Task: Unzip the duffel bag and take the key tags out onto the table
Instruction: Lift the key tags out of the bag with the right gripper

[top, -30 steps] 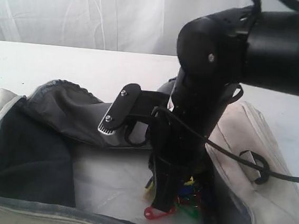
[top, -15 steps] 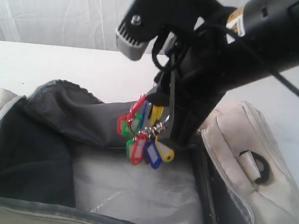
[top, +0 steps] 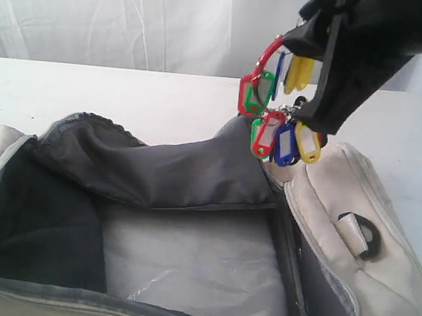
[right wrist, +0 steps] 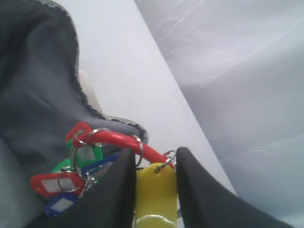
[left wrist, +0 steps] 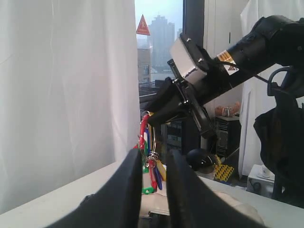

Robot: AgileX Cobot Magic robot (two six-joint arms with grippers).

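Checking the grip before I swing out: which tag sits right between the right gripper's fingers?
The upper yellow tag, wedged between the right gripper's fingers; the other tags dangle below it, outside the grip.

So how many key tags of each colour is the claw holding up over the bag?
red key tags: 2
green key tags: 2
blue key tags: 2
yellow key tags: 3
Total: 9 that show; others may be hidden behind them.

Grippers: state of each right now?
Left gripper: slightly open, holding nothing.
Right gripper: shut on the key tags.
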